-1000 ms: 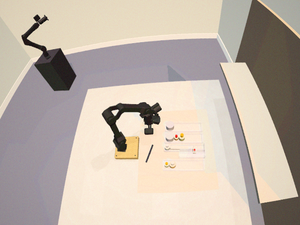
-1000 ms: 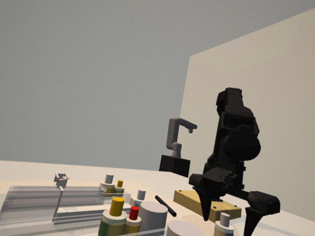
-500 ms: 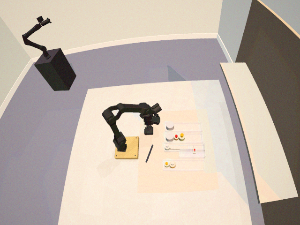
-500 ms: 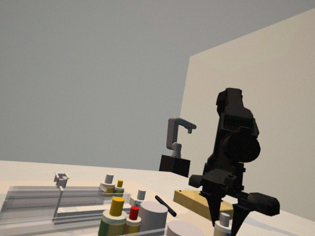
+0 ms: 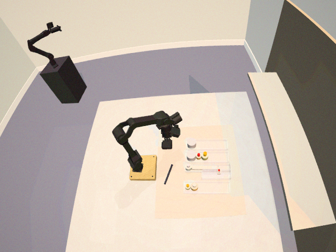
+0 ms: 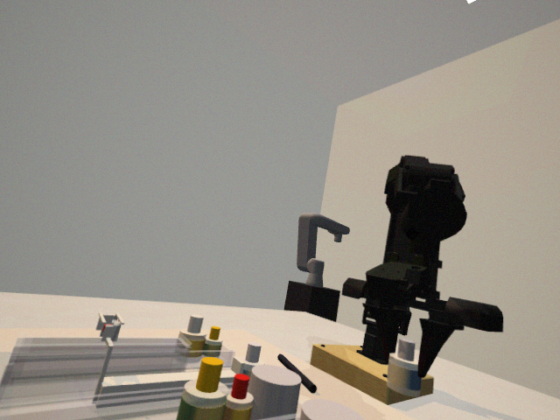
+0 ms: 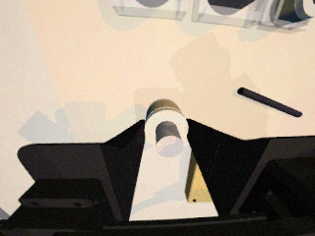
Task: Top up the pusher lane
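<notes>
Your wrist view shows the black gripper [image 7: 167, 135] with jaws clamped on the loose cream jar with a grey cap [image 7: 166, 129]; the top view hides it beneath the wrist. It is held above the tabletop [image 5: 108, 222], left of the clear lane trays [image 5: 214, 148]. The sprung lane [image 5: 207, 167] holds one grey-capped jar [image 5: 187, 167].

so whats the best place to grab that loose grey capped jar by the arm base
By its wide cream body, from straight above, one finger on each side. The jar is upright and its body is round, so opposite sides give even contact, while the narrow grey cap offers less. The tool is already shut on it this way.
</notes>
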Controlling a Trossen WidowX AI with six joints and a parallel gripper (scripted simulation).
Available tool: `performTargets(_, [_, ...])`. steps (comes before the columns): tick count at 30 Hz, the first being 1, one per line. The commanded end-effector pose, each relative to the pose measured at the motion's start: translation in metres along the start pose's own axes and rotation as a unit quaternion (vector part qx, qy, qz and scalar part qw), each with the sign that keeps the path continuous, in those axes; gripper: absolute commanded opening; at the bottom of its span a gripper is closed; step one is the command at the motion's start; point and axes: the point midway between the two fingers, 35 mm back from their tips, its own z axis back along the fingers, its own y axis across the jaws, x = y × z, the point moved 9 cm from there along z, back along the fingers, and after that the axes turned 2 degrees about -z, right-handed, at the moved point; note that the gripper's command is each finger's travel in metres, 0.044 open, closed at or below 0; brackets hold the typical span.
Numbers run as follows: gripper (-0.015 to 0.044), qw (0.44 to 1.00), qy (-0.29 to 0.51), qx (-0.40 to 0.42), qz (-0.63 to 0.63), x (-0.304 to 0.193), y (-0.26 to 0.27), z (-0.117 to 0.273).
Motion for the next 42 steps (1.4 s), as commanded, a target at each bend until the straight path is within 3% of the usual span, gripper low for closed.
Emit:
performTargets(1, [0.0000, 1.000, -0.002, 0.003, 0.003, -0.002, -0.002, 0.025])
performTargets(9, [0.0000, 1.000, -0.001, 0.003, 0.002, -0.005, -0.006, 0.046])
performTargets(42, [0.0000, 1.000, -0.005, -0.004, -0.028, 0.078, -0.137, 0.000])
